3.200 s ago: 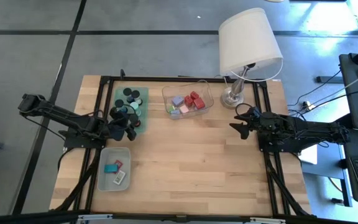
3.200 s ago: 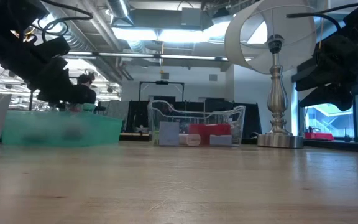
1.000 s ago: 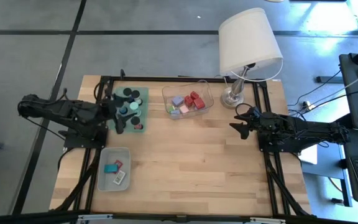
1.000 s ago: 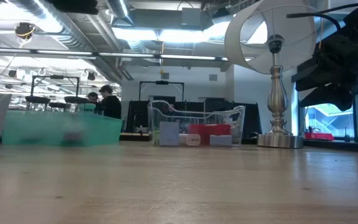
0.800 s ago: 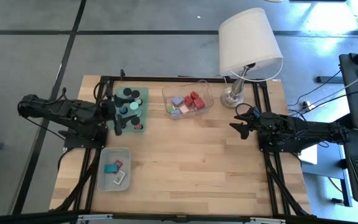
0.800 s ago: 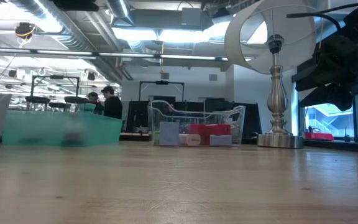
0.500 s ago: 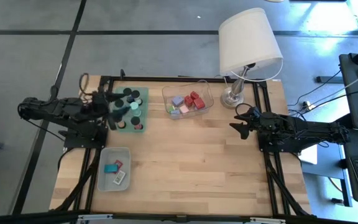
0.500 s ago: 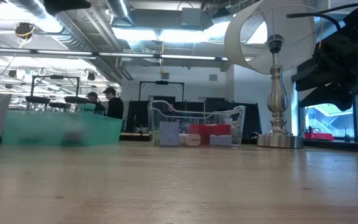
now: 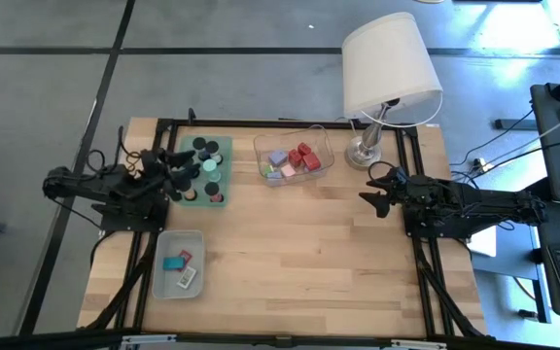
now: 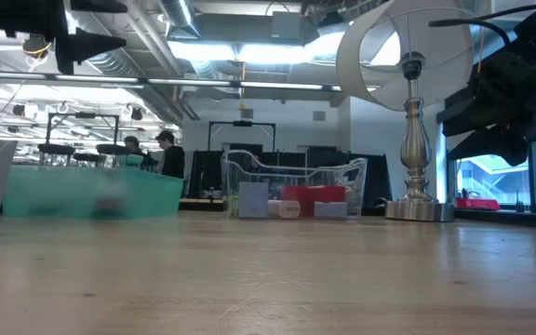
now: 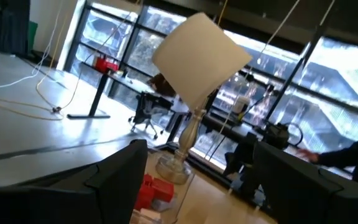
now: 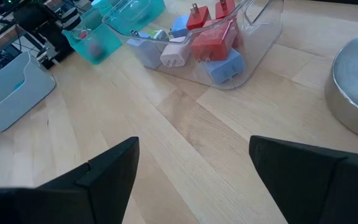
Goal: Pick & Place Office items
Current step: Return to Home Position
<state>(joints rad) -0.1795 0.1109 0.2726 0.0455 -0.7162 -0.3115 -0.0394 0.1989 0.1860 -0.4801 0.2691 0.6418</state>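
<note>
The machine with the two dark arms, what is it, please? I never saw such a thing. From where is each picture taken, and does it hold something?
It is a robot with two dark arms at a light wooden table. One picture looks straight down, one looks level across the table top, and two come from cameras on the wrists. The left end effector hangs by the green plastic bin of black round caps; the right end effector waits near the white-shaded lamp. Both are open and hold nothing. A clear plastic bin holds small red and lilac blocks, and a grey tray holds flat labelled pieces.
</note>
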